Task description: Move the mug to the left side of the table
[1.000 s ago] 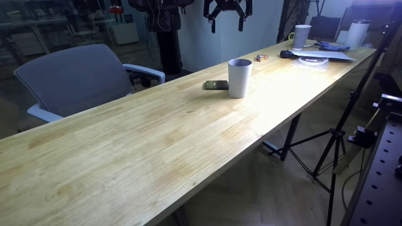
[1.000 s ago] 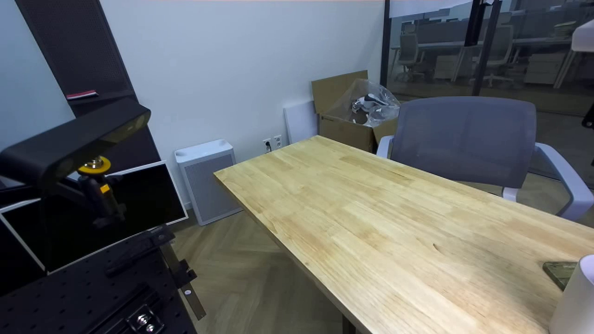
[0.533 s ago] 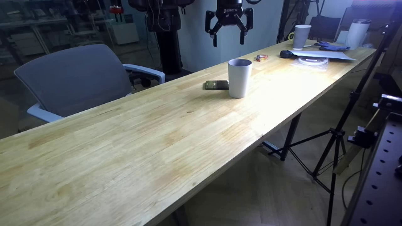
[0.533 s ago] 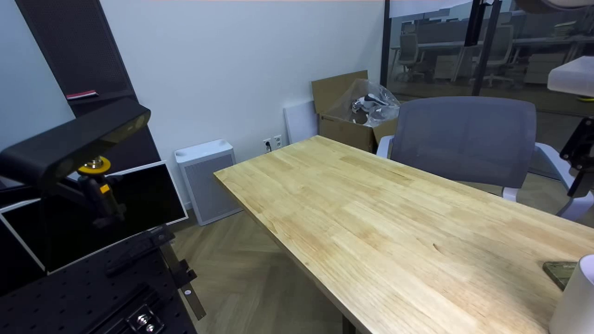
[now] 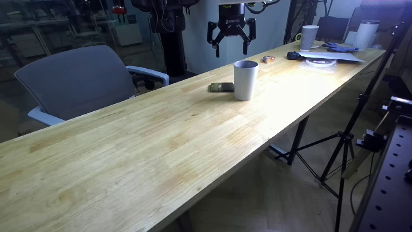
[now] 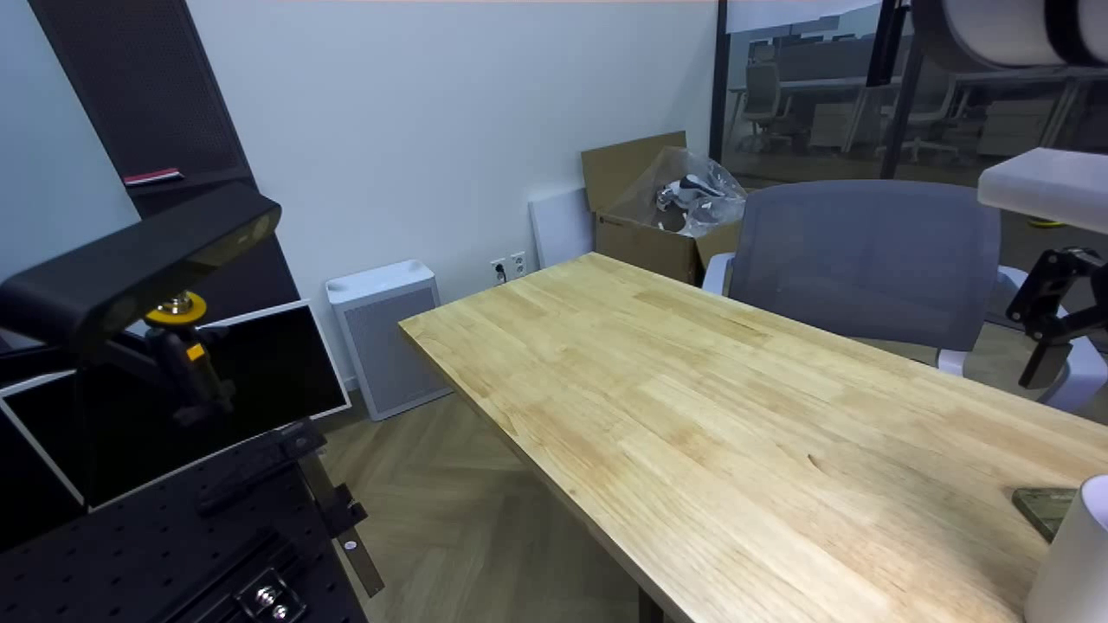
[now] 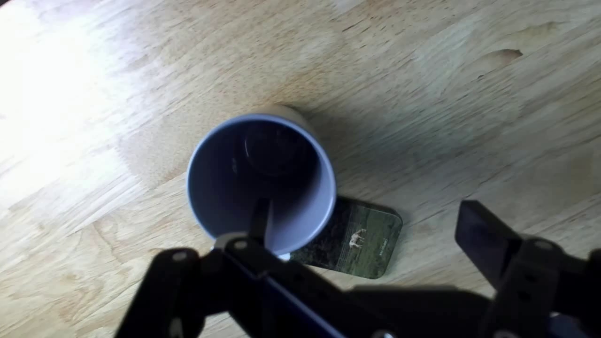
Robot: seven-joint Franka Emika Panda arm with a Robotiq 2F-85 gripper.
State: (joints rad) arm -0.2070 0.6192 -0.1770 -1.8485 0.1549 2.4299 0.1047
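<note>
The plain white mug (image 5: 246, 80) with a greyish inside stands upright on the long light wood table (image 5: 145, 145). In an exterior view it is cut off at the lower right edge (image 6: 1073, 562). The wrist view looks down into the mug (image 7: 305, 206). My gripper (image 5: 231, 51) is open and empty, above and behind the mug in that view, apart from it. In the wrist view the gripper (image 7: 368, 225) has one finger (image 7: 261, 218) overlapping the mug's opening and the other finger (image 7: 483, 230) off to the right over the wood.
A flat dark phone-like object (image 5: 222, 87) lies close beside the mug. A small red wrapper (image 5: 268, 59), paper (image 5: 334, 56), blue gloves (image 5: 341, 48), a yellow-handled cup (image 5: 309, 38) and a white tumbler (image 5: 367, 35) are at the far end. A grey chair (image 5: 77, 80) stands along one edge.
My gripper has come down towards the table and now shows fully in an exterior view. It has entered at the right edge elsewhere. It stays open; the mug has not moved.
</note>
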